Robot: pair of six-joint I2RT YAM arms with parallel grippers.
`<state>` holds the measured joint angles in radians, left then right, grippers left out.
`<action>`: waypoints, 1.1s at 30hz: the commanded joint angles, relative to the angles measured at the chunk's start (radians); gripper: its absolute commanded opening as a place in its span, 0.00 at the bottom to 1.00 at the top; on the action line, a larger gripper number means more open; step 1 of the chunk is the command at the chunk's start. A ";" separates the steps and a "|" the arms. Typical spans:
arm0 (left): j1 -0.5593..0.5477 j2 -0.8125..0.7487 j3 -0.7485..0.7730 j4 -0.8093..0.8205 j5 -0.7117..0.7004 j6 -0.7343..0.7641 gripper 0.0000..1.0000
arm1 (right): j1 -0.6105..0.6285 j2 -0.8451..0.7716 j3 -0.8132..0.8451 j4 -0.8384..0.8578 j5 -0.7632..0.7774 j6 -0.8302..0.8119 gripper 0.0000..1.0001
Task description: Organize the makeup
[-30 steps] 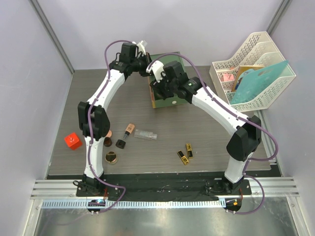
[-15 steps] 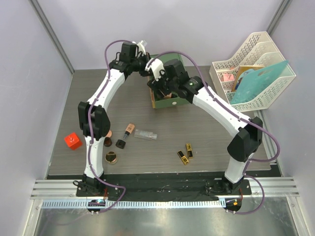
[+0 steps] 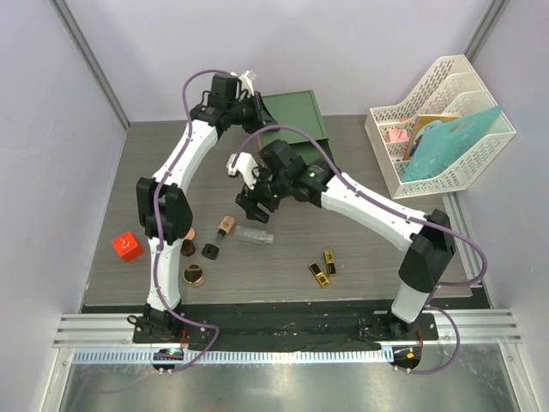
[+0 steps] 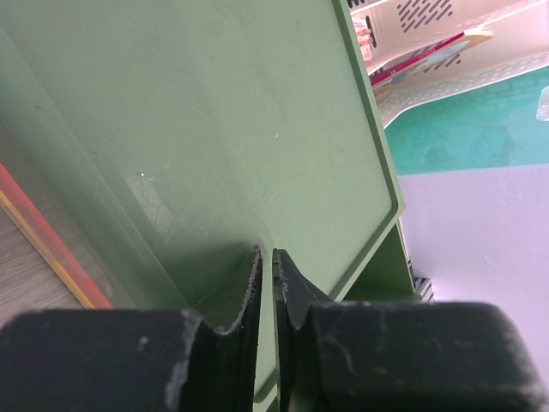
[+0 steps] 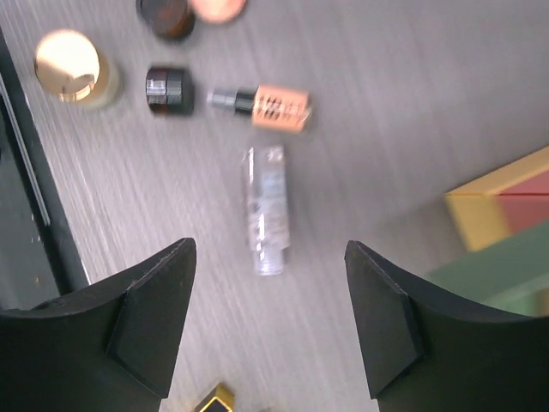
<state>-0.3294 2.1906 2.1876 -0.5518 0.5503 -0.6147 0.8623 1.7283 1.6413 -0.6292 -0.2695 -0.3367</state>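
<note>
Overhead, the right gripper [image 5: 270, 245] hangs above mid-table, jaws wide apart and holding nothing. The clear tube [image 5: 266, 210] lies flat on the table directly below the gap, apart from both fingers. Just left of it in the top view lies a peach tube [image 3: 225, 225], with a loose black cap [image 3: 210, 251] close to its dark end. Further left, beside the left arm's lower link, stand a brown jar [image 3: 187, 248] and a gold jar [image 3: 196, 275]. A peach compact [image 5: 219, 7] sits next to the brown jar and is cut off by the edge of the right wrist view. Two lipsticks [image 3: 319, 274] lie side by side nearer the right arm's base. The left gripper [image 4: 267, 257] is at the back of the table, jaws almost together with only a slit between them, tips against the green box [image 3: 296, 116]. Whether they pinch its rim cannot be told. A red cube [image 3: 127, 246] stands near the table's left edge, and a white rack [image 3: 437, 120] stands at far right.
</note>
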 commanded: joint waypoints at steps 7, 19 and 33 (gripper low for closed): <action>0.016 0.047 -0.006 -0.114 -0.038 0.059 0.12 | -0.002 0.165 -0.042 0.029 -0.085 -0.022 0.78; 0.029 0.051 -0.003 -0.122 -0.024 0.064 0.12 | 0.023 0.375 0.006 0.131 -0.079 0.045 0.73; 0.041 0.058 -0.005 -0.102 0.005 0.050 0.13 | 0.029 0.347 0.068 0.068 -0.040 0.076 0.01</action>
<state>-0.3046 2.1952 2.1899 -0.5526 0.5922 -0.5945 0.8829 2.1620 1.6653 -0.5556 -0.3317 -0.2733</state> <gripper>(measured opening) 0.123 0.490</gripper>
